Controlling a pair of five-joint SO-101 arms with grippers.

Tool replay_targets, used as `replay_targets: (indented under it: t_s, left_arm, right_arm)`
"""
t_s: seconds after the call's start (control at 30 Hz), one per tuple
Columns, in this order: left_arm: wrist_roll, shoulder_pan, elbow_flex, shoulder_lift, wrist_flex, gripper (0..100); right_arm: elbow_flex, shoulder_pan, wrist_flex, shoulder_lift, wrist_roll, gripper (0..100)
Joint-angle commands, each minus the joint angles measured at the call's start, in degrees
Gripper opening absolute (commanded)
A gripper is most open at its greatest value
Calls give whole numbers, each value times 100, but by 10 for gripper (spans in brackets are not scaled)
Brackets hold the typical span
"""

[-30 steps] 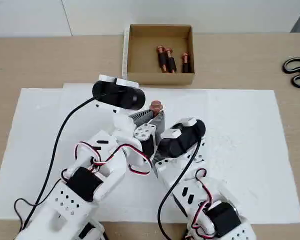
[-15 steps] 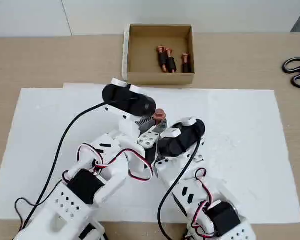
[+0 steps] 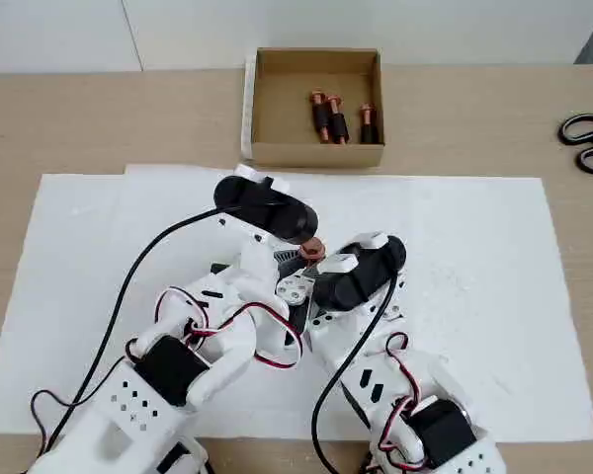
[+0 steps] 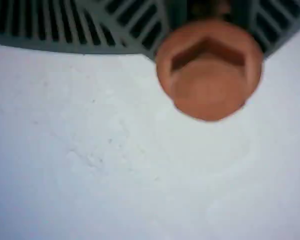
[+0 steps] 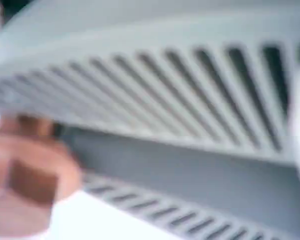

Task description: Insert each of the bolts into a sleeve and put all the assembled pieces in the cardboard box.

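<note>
- Since a second ago the left arm [image 3: 193,346] has swung its wrist across the white sheet [image 3: 474,296], away from the cardboard box [image 3: 316,156] and closer to the right arm [image 3: 405,395], which has kept still
- The bolt [image 3: 311,248] has travelled with it and now sits between the two arms, just beside the right arm's black wrist motor
- The left gripper [image 3: 298,261] is clamped on the bolt; in the left wrist view the head pokes out between ribbed grey fingers [image 4: 80,25], above the sheet
- The bolt head is copper-coloured and round, with a raised hexagon on its top; the fingers hide its shank
- We cannot make out whether the right gripper [image 3: 314,294] is apart or together, because the left arm's wrist lies over it
- The right wrist view has ribbed grey plastic close to the lens and the copper head, blurred, at one edge
- In the box, well apart from the arms, three assembled pieces [image 3: 338,118] lie side by side, copper bolts in black sleeves
- Scissors [image 3: 588,141] lie on the wooden table [image 3: 99,109] at the right edge, off the sheet
</note>
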Motion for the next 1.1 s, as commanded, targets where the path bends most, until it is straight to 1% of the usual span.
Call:
replay_targets:
  t_s: [0.0,0.27,0.3,0.43,0.5,0.67,0.8,0.93,1.07]
  left_arm:
    - [-44,0,-31,-105,88,6]
    - [-35,0,-57,-105,149,8]
    - [-35,0,-57,-105,149,16]
    - [-26,0,-66,-105,255,98]
    - [53,0,-66,-105,290,113]
    - [88,-44,-259,-114,325,115]
    - [88,-53,-576,-114,580,115]
    - [88,-281,-954,-114,712,116]
    - [88,-360,-1200,-114,809,116]
  right_arm:
    - [-35,22,-163,-66,-62,4]
    - [-35,22,-163,-84,-62,4]
    - [-35,22,-163,-84,-62,4]
    - [-35,22,-180,-92,-62,4]
    - [-26,22,-242,-92,-62,4]
    - [-18,22,-242,-92,-62,4]
    - [-18,22,-242,-92,-62,4]
    - [-18,22,-242,-84,-62,4]
    - [-18,22,-242,-84,-62,4]
